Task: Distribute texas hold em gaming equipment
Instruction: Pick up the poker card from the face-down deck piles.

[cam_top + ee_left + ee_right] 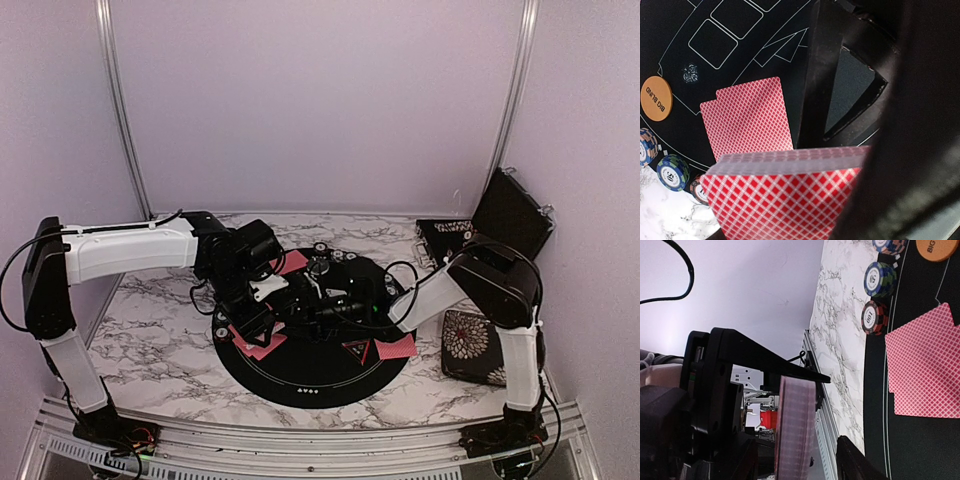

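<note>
The left gripper (264, 302) hangs over the left half of the mat (280, 375), pinching a deck (785, 200) of red-backed cards. The left wrist view shows the deck back up, its long edge toward the lens.

At the mat's near-left rim lie the left cards (258, 342), backs up. In the left wrist view a pair (747, 120) of overlapping cards lies on the mat just beyond the deck. An orange button (656, 98) marked BIG BLIND lies left of the pair, also on the mat. Three chip stacks (673, 171) stand in a row at the mat's rim, where black meets marble. I cannot tell whether this pair is the left cards.

Near the mat's far rim lies the far card (295, 262).

The right gripper (328, 305) is over the mat's middle, close to the deck. Whether its jaws are spread or pressed on anything I cannot tell.

A small triangle marker (358, 350) lies on the mat's near-right part. The right cards (395, 347) lie just beside it at the rim.

Off the mat to its right lies a floral case (470, 345).
</note>
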Controlling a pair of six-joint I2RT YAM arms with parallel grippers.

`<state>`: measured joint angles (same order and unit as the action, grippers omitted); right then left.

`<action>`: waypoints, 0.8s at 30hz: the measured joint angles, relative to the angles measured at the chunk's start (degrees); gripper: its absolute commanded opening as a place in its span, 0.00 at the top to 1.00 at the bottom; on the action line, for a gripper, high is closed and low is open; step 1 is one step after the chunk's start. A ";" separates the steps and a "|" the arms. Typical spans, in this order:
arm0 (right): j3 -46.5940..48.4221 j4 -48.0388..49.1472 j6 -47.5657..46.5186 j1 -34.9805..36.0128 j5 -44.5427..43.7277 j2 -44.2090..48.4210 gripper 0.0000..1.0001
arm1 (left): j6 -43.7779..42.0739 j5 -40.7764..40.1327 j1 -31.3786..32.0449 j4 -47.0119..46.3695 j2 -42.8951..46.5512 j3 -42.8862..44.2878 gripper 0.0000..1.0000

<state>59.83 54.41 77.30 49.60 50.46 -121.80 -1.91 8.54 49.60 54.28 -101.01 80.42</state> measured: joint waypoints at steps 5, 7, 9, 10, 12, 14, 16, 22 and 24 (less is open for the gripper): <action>0.02 -0.02 0.70 0.02 -0.42 -1.01 0.55 | 0.00 0.00 0.00 -0.02 0.22 -0.13 0.45; 0.07 -0.02 0.66 0.02 -0.50 -1.03 0.56 | 0.00 0.00 0.00 0.00 0.35 -0.28 0.45; 0.15 -0.07 0.66 0.04 -0.63 -1.03 0.58 | 0.00 -0.02 0.00 0.00 0.35 -0.35 0.45; 0.15 -0.07 0.59 0.04 -0.68 -1.03 0.58 | 0.00 -0.02 0.00 -0.02 0.35 -0.37 0.45; 0.15 -0.17 0.44 0.07 -0.85 -1.03 0.59 | 0.00 -0.02 0.00 -0.04 0.35 -0.44 0.45; 0.15 -0.42 0.24 0.07 -1.03 -1.03 0.60 | 0.00 -0.02 0.00 -0.09 0.37 -0.59 0.45; 0.15 -0.59 -0.09 0.04 -1.29 -1.03 0.61 | 0.00 -0.02 0.00 -0.07 0.37 -0.72 0.45; 0.15 -2.16 -1.53 -0.09 -2.03 -0.33 0.63 | 0.02 -0.02 0.00 -0.09 0.37 -0.87 0.45; 0.15 -2.80 -2.12 -0.20 -2.16 0.00 0.63 | 0.00 -0.04 0.00 -0.09 0.37 -0.87 0.45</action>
<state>59.99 51.62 75.18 49.41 48.29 -121.80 -1.91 8.49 49.60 54.19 -100.64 79.55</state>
